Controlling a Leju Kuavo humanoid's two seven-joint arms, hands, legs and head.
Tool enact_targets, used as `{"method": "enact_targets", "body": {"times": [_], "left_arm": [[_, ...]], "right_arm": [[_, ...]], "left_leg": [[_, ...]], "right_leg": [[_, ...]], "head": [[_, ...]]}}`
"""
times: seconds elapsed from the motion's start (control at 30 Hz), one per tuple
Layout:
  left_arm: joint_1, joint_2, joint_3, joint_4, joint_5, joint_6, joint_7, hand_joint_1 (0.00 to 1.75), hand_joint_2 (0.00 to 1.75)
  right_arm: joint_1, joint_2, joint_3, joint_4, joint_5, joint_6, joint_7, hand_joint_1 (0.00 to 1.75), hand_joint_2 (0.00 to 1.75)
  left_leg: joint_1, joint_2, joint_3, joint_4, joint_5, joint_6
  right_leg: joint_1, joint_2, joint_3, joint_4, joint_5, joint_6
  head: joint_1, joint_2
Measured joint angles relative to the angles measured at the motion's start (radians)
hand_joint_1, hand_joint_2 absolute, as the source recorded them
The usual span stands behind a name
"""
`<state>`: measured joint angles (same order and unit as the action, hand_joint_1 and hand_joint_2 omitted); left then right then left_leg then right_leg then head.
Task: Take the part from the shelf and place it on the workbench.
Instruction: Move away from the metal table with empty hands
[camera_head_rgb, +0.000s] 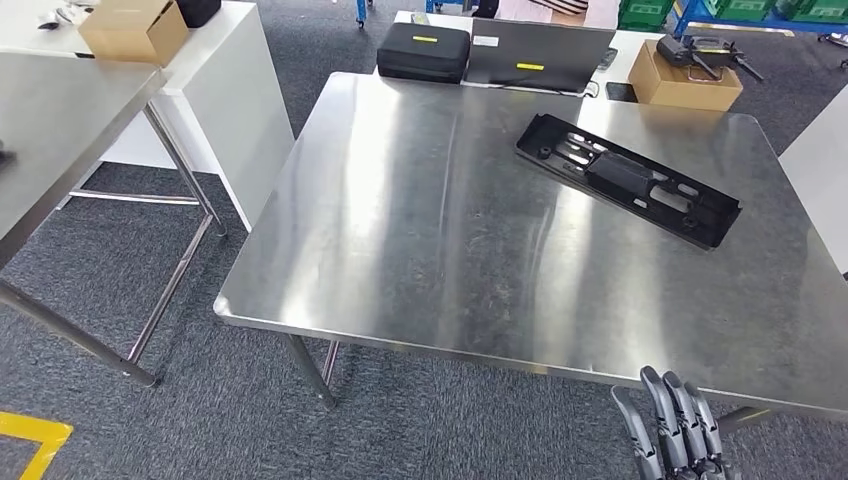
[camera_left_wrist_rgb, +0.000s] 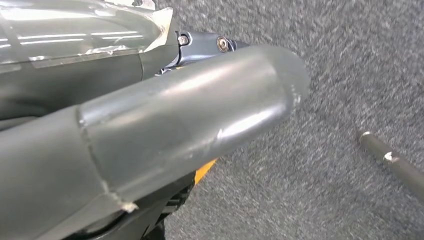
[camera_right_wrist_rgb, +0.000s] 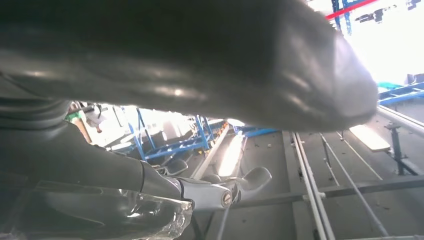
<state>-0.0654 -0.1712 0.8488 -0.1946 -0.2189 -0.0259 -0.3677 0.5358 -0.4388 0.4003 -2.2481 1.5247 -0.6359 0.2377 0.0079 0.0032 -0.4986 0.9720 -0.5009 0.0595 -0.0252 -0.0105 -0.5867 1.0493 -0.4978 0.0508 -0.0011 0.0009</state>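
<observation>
Right hand (camera_head_rgb: 672, 425) hangs with fingers apart, holding nothing, just below the workbench (camera_head_rgb: 420, 230) near edge at 5 o'clock; the black part (camera_head_rgb: 627, 179) lies flat on the workbench at 2 o'clock; left hand (camera_left_wrist_rgb: 150, 130) state I cannot tell.

I see the part (camera_head_rgb: 627, 178) lying on the workbench (camera_head_rgb: 420, 240) toward its far right; my right hand (camera_head_rgb: 672, 425) sits below the near edge.
</observation>
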Motion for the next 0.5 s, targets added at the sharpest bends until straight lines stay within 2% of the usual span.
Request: {"method": "enact_targets", "body": {"times": [0.07, 0.1, 0.13, 0.17, 0.2, 0.23, 0.27, 0.3, 0.33, 0.37, 0.43, 0.47, 0.5], "left_arm": [[0.000, 0.000, 0.002, 0.000, 0.000, 0.001, -0.002, 0.00, 0.00], [0.000, 0.000, 0.002, 0.000, 0.000, 0.002, -0.004, 0.00, 0.00], [0.000, 0.000, 0.003, 0.000, -0.001, 0.004, -0.005, 0.00, 0.00], [0.000, -0.001, 0.004, 0.000, -0.004, 0.005, -0.007, 0.00, 0.00], [0.001, -0.002, 0.004, 0.000, -0.007, 0.006, -0.009, 0.00, 0.00], [0.000, -0.002, 0.005, 0.000, -0.010, 0.006, -0.011, 0.00, 0.00], [0.000, -0.003, 0.005, 0.000, -0.013, 0.007, -0.013, 0.00, 0.00], [0.000, -0.004, 0.005, 0.000, -0.015, 0.007, -0.015, 0.00, 0.00], [0.000, -0.004, 0.005, 0.000, -0.017, 0.007, -0.017, 0.00, 0.00], [0.000, -0.005, 0.005, 0.000, -0.018, 0.007, -0.017, 0.00, 0.00], [0.002, -0.004, 0.006, 0.000, -0.020, 0.008, -0.018, 0.00, 0.00], [0.003, -0.004, 0.006, 0.000, -0.020, 0.009, -0.018, 0.00, 0.00], [0.003, -0.004, 0.007, 0.000, -0.020, 0.009, -0.018, 0.00, 0.00]], "right_arm": [[0.001, -0.014, 0.006, -0.003, -0.003, 0.000, 0.013, 0.00, 0.00], [0.001, -0.018, 0.010, -0.003, -0.005, 0.000, 0.021, 0.00, 0.00], [0.000, -0.020, 0.013, -0.002, -0.005, 0.000, 0.031, 0.00, 0.00], [0.000, -0.021, 0.017, -0.001, -0.007, 0.000, 0.040, 0.00, 0.00], [0.000, -0.022, 0.020, 0.000, -0.011, 0.000, 0.049, 0.00, 0.00], [0.000, -0.021, 0.022, 0.002, -0.023, 0.000, 0.054, 0.00, 0.00], [0.001, -0.020, 0.023, 0.004, -0.047, 0.000, 0.051, 0.00, 0.00], [0.002, -0.016, 0.022, 0.007, -0.076, 0.000, 0.044, 0.00, 0.00], [0.004, -0.011, 0.020, 0.011, -0.107, 0.000, 0.034, 0.00, 0.00], [0.007, -0.006, 0.017, 0.015, -0.132, 0.000, 0.024, 0.00, 0.00], [0.009, 0.005, 0.011, 0.022, -0.151, 0.000, 0.014, 0.00, 0.00], [0.010, 0.009, 0.009, 0.026, -0.155, 0.000, 0.012, 0.00, 0.00], [0.011, 0.013, 0.007, 0.029, -0.156, 0.000, 0.012, 0.00, 0.00]], "left_leg": [[-0.004, 0.004, -0.023, 0.001, 0.019, 0.010], [-0.006, 0.005, -0.036, 0.002, 0.029, 0.010], [-0.008, 0.006, -0.049, 0.003, 0.038, 0.010], [-0.009, 0.006, -0.062, 0.005, 0.047, 0.009], [-0.010, 0.006, -0.074, 0.008, 0.056, 0.007], [-0.011, 0.005, -0.083, 0.011, 0.063, 0.005], [-0.012, 0.004, -0.091, 0.016, 0.071, 0.001], [-0.014, 0.003, -0.096, 0.018, 0.080, -0.005], [-0.016, 0.002, -0.099, 0.020, 0.087, -0.010], [-0.017, 0.001, -0.102, 0.020, 0.095, -0.016], [-0.014, -0.002, -0.109, 0.025, 0.098, -0.028], [-0.011, -0.003, -0.115, 0.040, 0.075, -0.035], [-0.008, -0.004, -0.125, 0.071, 0.036, -0.041]], "right_leg": [[-0.001, 0.003, -0.038, 0.119, -0.083, -0.012], [0.000, 0.003, -0.048, 0.176, -0.111, -0.011], [0.000, 0.004, -0.045, 0.207, -0.120, -0.005], [0.000, 0.004, -0.023, 0.201, -0.111, 0.004], [0.000, 0.004, 0.017, 0.158, -0.091, 0.012], [0.000, 0.004, 0.070, 0.087, -0.070, 0.017], [0.004, 0.005, 0.125, 0.004, -0.059, 0.016], [0.008, 0.006, 0.162, -0.057, -0.052, 0.011], [0.012, 0.007, 0.182, -0.097, -0.052, 0.004], [0.017, 0.008, 0.184, -0.112, -0.052, -0.003], [0.010, 0.007, 0.168, -0.108, -0.040, -0.019], [0.006, 0.005, 0.161, -0.108, -0.032, -0.031], [0.002, 0.002, 0.153, -0.109, -0.022, -0.043]], "head": [[0.004, 0.000], [0.005, 0.000], [0.005, 0.000], [0.005, 0.000], [0.005, 0.000], [0.006, 0.000], [0.006, 0.000], [0.007, 0.000], [0.007, 0.000], [0.007, 0.000], [0.007, 0.000], [0.005, 0.000], [0.004, 0.000]]}}
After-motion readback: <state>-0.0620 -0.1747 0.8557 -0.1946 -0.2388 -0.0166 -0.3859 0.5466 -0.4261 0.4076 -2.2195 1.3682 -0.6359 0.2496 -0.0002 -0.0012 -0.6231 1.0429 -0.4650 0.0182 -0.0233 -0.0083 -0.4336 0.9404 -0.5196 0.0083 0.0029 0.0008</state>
